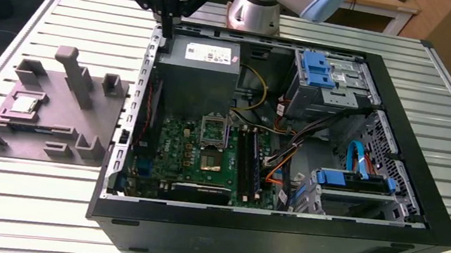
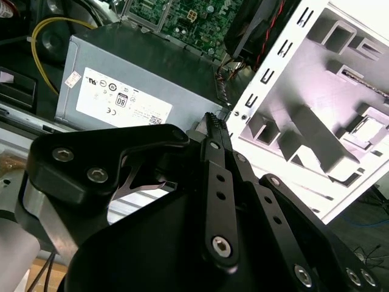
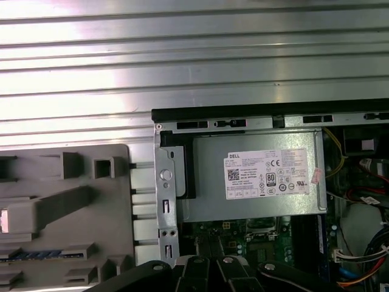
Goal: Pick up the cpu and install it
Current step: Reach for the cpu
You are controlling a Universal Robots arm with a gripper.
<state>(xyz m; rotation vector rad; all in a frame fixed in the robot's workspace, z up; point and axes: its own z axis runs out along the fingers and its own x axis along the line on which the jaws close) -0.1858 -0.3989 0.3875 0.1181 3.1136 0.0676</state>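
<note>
Exterior view showed our fingers (image 1: pixel 167 27) seemingly pinched together, empty; we judged the cpu (image 1: pixel 24 104) light, fragile, best gripped by its edges.

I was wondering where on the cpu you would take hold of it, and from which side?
I'd pinch the cpu by two opposite edges, coming straight down from above: it lies flat, metal top up, in a seat of the grey holder, so a sideways approach looks blocked.

Bright light; glare on slatted table (image 3: pixel 182 55); grey fixture (image 2: pixel 340 79) washed out; case (image 1: pixel 281 235) interior shadowed
</note>
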